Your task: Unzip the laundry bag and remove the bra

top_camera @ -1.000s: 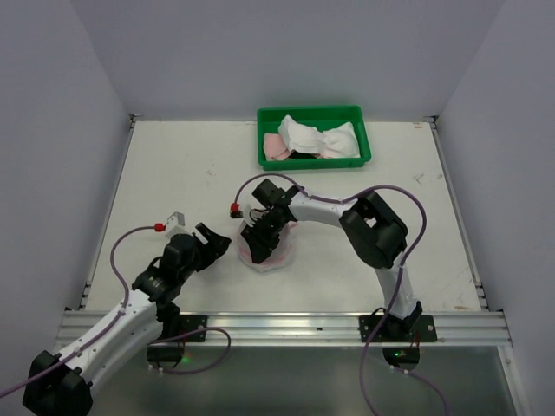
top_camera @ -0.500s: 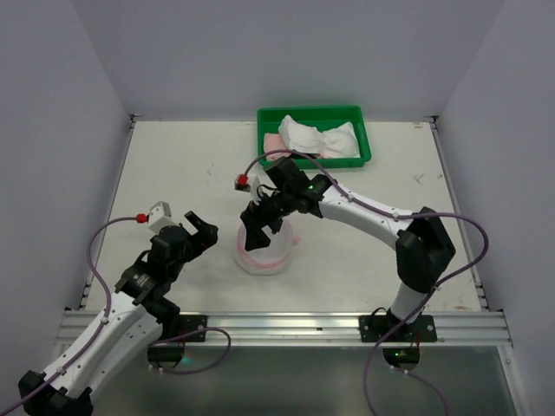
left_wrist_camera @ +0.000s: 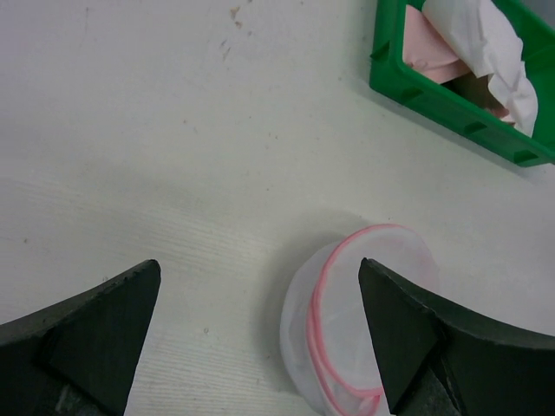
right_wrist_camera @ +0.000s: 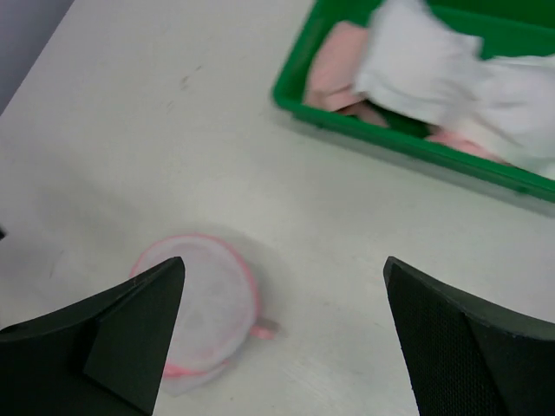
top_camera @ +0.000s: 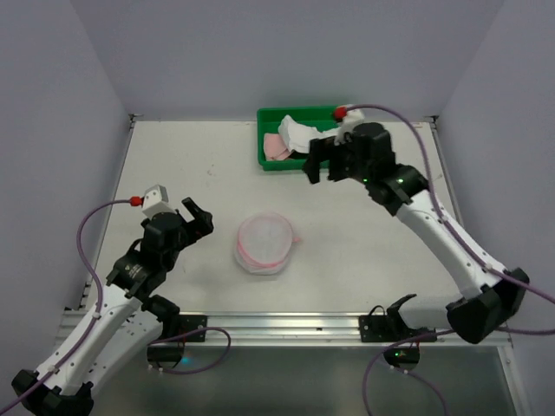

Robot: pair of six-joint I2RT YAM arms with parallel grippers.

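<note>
The laundry bag (top_camera: 266,243) is a round white mesh pouch with pink trim, lying alone on the table with no gripper touching it. The bra (top_camera: 321,139), white with pale pink parts, lies crumpled in the green tray (top_camera: 264,149). My left gripper (top_camera: 198,217) hovers open to the left of the bag. My right gripper (top_camera: 321,169) hangs open, raised near the tray's front edge. In the left wrist view the bag (left_wrist_camera: 347,347) sits partly behind the right finger of the gripper (left_wrist_camera: 260,273). The right wrist view has the bag (right_wrist_camera: 208,316) under the gripper (right_wrist_camera: 284,264), and the bra (right_wrist_camera: 434,69).
The green tray (right_wrist_camera: 373,130) stands at the back of the table, right of centre. White walls close in the table on the left, right and back. The arm bases and a metal rail (top_camera: 286,328) run along the near edge.
My right gripper opened, let go of the bag and swung up and back toward the tray. The left gripper opened fully and drew back to the left. The bag stays on the table.
</note>
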